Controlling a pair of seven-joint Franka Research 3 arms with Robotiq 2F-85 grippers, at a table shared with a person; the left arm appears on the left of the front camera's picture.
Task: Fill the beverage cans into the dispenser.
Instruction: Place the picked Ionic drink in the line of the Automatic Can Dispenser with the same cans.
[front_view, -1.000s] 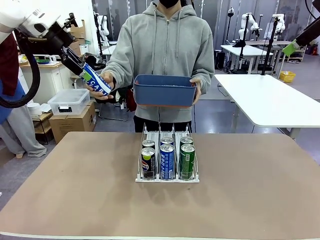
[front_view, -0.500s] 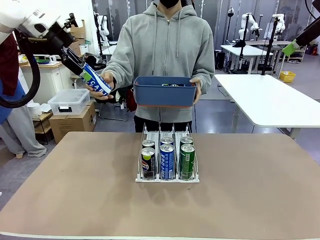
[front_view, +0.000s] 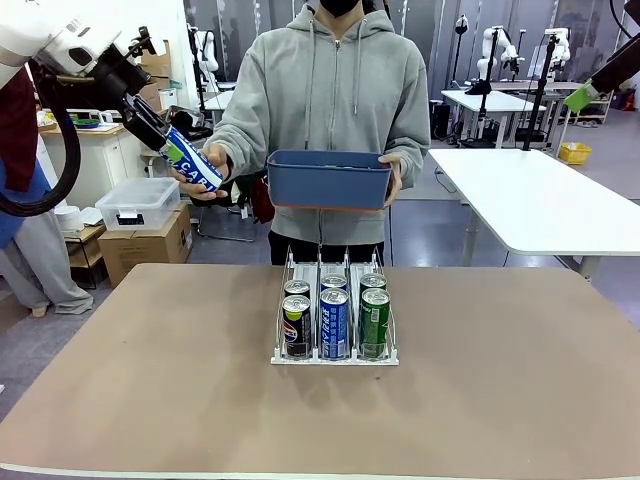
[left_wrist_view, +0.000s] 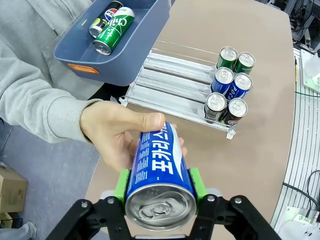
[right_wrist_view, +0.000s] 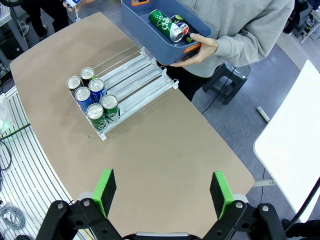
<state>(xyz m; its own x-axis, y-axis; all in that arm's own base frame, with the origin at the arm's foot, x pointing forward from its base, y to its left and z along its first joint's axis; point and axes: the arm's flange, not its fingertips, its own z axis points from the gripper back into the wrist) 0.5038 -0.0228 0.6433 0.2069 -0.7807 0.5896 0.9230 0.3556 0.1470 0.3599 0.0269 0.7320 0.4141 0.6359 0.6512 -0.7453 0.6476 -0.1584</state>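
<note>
My left gripper (front_view: 160, 137) (left_wrist_view: 159, 181) is shut on a blue beverage can (front_view: 190, 159) (left_wrist_view: 159, 170) with white lettering, high off the table at the far left. The person's hand (front_view: 205, 170) (left_wrist_view: 120, 135) also holds that can from below. The dispenser (front_view: 335, 352) (left_wrist_view: 165, 82) (right_wrist_view: 135, 85) stands mid-table with several cans at its front: black (front_view: 296, 325), blue (front_view: 334, 322) and green (front_view: 375, 320), each with one behind. The person's other hand holds a blue bin (front_view: 329, 181) (left_wrist_view: 125, 50) (right_wrist_view: 150, 37) holding a green can (left_wrist_view: 114, 30) (right_wrist_view: 166, 25) and a black can (left_wrist_view: 104, 19). My right gripper (right_wrist_view: 163, 191) hangs open, high above the table.
A white table (front_view: 545, 205) stands at the right behind my table (front_view: 150, 400). A clear storage box (front_view: 138, 203) sits on cardboard boxes (front_view: 145, 245) at the far left. The tabletop around the dispenser is bare brown board.
The person tipped the blue bin slightly and levelled it again. Both arms and the blue can stay where they were.
</note>
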